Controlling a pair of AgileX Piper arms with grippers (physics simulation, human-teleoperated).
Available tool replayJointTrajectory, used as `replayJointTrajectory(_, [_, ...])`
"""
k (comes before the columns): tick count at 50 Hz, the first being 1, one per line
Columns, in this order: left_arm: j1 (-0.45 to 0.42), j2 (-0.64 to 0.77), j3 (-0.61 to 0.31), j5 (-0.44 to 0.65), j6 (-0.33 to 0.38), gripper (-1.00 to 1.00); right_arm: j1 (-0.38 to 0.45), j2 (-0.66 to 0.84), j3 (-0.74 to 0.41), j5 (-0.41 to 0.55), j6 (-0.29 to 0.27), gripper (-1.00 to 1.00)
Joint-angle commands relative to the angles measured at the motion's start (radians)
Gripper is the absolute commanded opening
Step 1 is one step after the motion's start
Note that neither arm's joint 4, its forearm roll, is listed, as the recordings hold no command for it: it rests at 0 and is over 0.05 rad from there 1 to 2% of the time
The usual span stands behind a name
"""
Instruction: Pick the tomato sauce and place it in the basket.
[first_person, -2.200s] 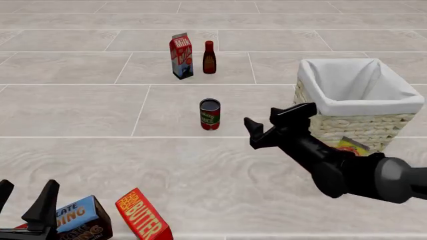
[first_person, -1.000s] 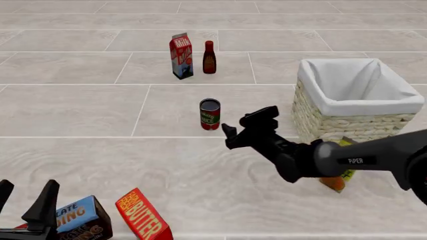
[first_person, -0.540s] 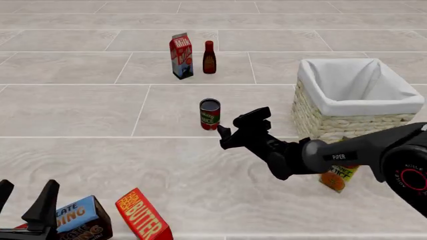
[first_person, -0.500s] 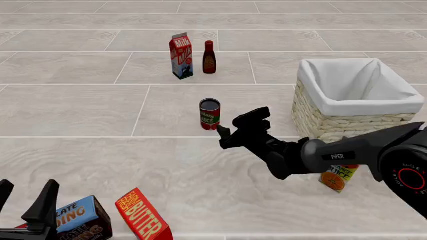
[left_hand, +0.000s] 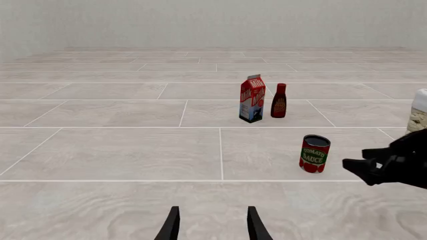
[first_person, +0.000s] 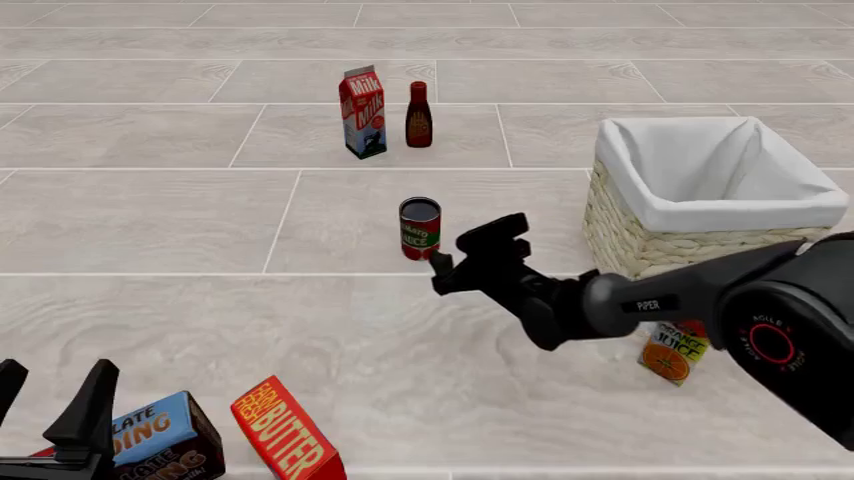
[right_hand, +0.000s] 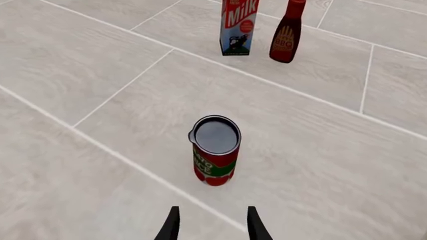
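The tomato sauce (first_person: 419, 228) is a small red can with a dark top, standing upright on the tiled floor left of the basket (first_person: 710, 214). My right gripper (first_person: 462, 254) is open just right of the can and on the near side of it, apart from it. In the right wrist view the can (right_hand: 215, 150) stands ahead of the open right gripper (right_hand: 212, 222), outside its fingers. The wicker basket has a white lining and looks empty. My left gripper (first_person: 51, 395) is open at the near left corner. From the left wrist view the can (left_hand: 314, 153) and the right gripper (left_hand: 363, 160) show side by side.
A milk carton (first_person: 362, 112) and a dark red bottle (first_person: 418, 115) stand behind the can. A butter box (first_person: 284, 432) and a chocolate box (first_person: 167, 437) lie beside my left gripper. An orange juice carton (first_person: 674, 350) lies in front of the basket, under my right arm.
My right gripper has moved left and lower, from in front of the basket to just beside the can, staying open. The can and the left arm have not moved.
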Motion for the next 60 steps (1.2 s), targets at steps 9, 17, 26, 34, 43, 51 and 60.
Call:
replayJointTrajectory(9, [0.000,0.000,0.000,0.000,0.000,1.00,-0.003,0.052,-0.059,0.017,0.000,1.00])
replayJointTrajectory(17, [0.000,0.000,0.000,0.000,0.000,1.00,-0.004,0.073,-0.083,0.023,0.000,1.00])
replayJointTrajectory(26, [0.000,0.000,0.000,0.000,0.000,1.00,-0.006,0.102,-0.120,0.037,0.002,1.00])
replayJointTrajectory(34, [0.000,0.000,0.000,0.000,0.000,1.00,-0.008,0.123,-0.147,0.047,0.002,1.00])
replayJointTrajectory(43, [0.000,0.000,0.000,0.000,0.000,1.00,-0.013,0.136,-0.164,0.051,0.000,1.00])
replayJointTrajectory(51, [0.000,0.000,0.000,0.000,0.000,1.00,-0.016,0.144,-0.168,0.043,-0.002,1.00])
replayJointTrajectory(60, [0.000,0.000,0.000,0.000,0.000,1.00,-0.018,0.154,-0.175,0.042,-0.001,1.00])
